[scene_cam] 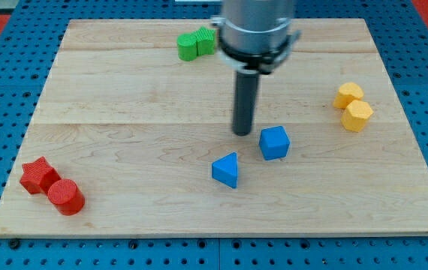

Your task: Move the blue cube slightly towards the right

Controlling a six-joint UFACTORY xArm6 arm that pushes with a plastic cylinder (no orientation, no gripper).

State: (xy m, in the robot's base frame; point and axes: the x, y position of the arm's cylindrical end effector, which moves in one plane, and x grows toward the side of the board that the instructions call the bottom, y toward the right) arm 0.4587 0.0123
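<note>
The blue cube (274, 142) sits on the wooden board (124, 112), right of centre. My tip (242, 133) rests on the board just to the cube's left, a small gap apart and slightly higher in the view. A blue triangular block (227, 170) lies below and left of the cube, below my tip.
Two green blocks (197, 43) sit together near the view's top, left of the arm. Two yellow blocks (353, 106) sit at the right. A red star (37, 175) and a red cylinder (66, 197) sit at the bottom left. A blue pegboard surrounds the board.
</note>
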